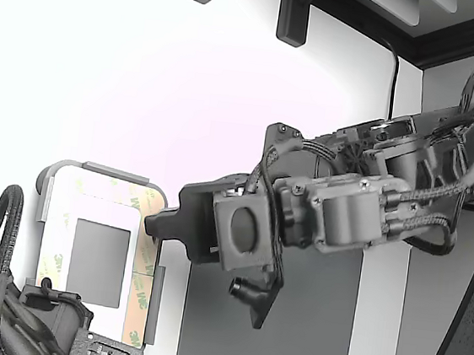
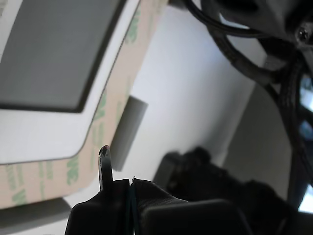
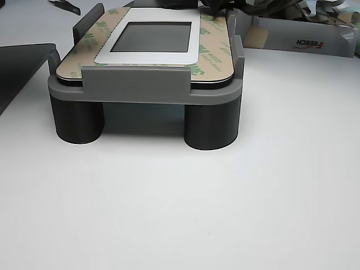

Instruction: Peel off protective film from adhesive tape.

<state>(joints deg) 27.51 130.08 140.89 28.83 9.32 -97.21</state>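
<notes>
A white plate (image 1: 102, 210) with a grey square (image 1: 97, 260) lies in a grey plastic frame (image 1: 102, 169). The tan protective film (image 1: 141, 295) with green print runs along the plate's edges and covers the adhesive tape, which does not show itself. In the other view the film (image 3: 211, 56) lies flat around the plate (image 3: 152, 56). My gripper (image 1: 149, 222) sits at the plate's edge on the exterior view's right. In the wrist view its thin tip (image 2: 104, 156) hovers over the film (image 2: 117, 98) near a rounded corner. The jaws look pressed together with nothing between them.
A large grey mat (image 1: 290, 319) lies under my arm. A second arm (image 1: 3, 305) rests at the exterior view's lower left. The frame (image 3: 140, 84) stands on two dark round legs. A box of scraps (image 3: 304, 34) sits behind it.
</notes>
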